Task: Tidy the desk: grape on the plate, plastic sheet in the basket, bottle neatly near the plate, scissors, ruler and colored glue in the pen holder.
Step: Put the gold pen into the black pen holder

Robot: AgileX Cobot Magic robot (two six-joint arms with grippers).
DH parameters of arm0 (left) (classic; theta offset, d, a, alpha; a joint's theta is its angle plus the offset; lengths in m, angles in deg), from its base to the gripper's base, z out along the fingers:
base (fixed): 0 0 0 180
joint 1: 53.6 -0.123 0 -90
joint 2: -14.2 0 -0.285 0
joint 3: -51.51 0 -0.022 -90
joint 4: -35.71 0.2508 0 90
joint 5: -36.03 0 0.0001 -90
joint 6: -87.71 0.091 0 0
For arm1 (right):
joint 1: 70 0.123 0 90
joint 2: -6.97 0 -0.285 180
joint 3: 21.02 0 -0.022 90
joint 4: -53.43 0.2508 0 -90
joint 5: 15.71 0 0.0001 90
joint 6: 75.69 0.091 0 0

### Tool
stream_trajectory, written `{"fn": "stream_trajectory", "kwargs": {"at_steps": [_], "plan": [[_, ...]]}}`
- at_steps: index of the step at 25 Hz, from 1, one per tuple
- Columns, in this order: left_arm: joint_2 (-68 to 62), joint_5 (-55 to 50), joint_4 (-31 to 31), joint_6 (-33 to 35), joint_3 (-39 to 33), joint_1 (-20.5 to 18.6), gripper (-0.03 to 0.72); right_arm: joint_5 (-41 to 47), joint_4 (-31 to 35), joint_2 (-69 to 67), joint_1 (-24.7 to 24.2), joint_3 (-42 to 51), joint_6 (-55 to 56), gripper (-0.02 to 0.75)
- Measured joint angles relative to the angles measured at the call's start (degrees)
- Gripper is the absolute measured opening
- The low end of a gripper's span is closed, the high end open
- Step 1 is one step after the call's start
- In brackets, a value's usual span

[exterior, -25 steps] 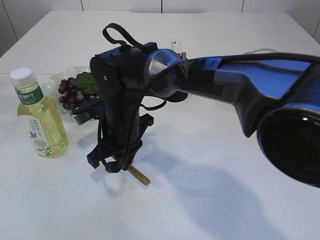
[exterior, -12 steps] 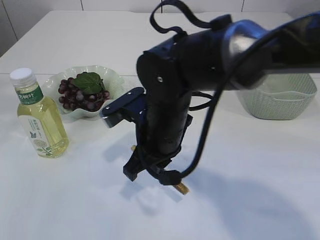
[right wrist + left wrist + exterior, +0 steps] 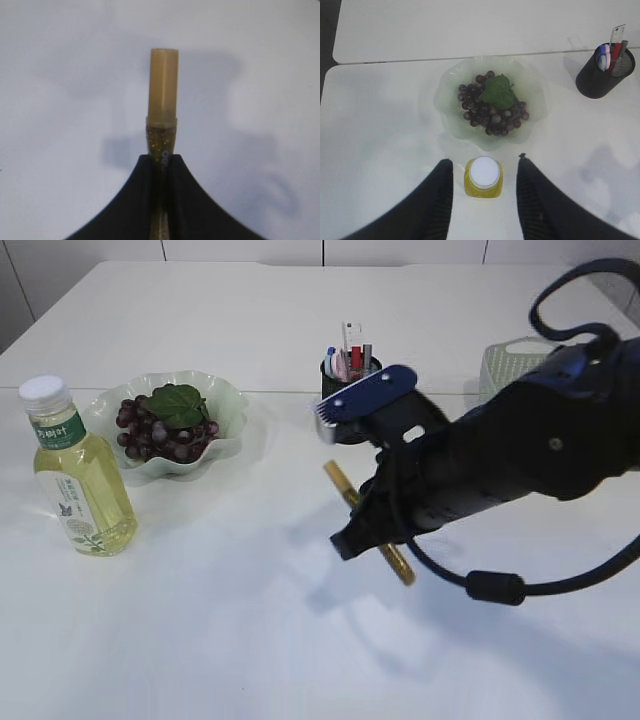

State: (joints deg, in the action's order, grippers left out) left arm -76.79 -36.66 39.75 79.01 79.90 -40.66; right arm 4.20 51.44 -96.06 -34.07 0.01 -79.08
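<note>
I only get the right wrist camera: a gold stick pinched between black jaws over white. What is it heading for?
Observer: Likely the pen holder; the right gripper holds the glue off the table, tilted.
Operator: Anything already in that holder?
Observer: Yes, several pens and a ruler stick up from it.
Operator: And the other arm?
Observer: The left gripper is open, empty and high above the table.

Glue tube (image 3: pixel 163 110): translucent gold glitter plastic. Bottle (image 3: pixel 77 472): clear glossy plastic. Table (image 3: pixel 200 640): smooth matt white.
</note>
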Motion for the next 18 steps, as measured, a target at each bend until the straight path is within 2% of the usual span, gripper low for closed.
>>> {"fn": "stream_trajectory", "kwargs": {"at_steps": [5,8,13,18], "plan": [[-0.6,0.0,0.0,0.0,0.0,0.0,0.309,-9.1,-1.8,2.1,-5.1,0.7,0.0,0.05],[-0.6,0.0,0.0,0.0,0.0,0.0,0.309,-10.4,-2.0,2.0,-8.1,-1.1,0.0,0.05],[-0.6,0.0,0.0,0.0,0.0,0.0,0.309,-13.4,-2.1,-1.1,-11.3,-9.3,0.0,0.05],[-0.9,0.0,0.0,0.0,0.0,0.0,0.309,-19.9,-2.1,-6.8,-12.1,-19.1,0.1,0.05]]}}
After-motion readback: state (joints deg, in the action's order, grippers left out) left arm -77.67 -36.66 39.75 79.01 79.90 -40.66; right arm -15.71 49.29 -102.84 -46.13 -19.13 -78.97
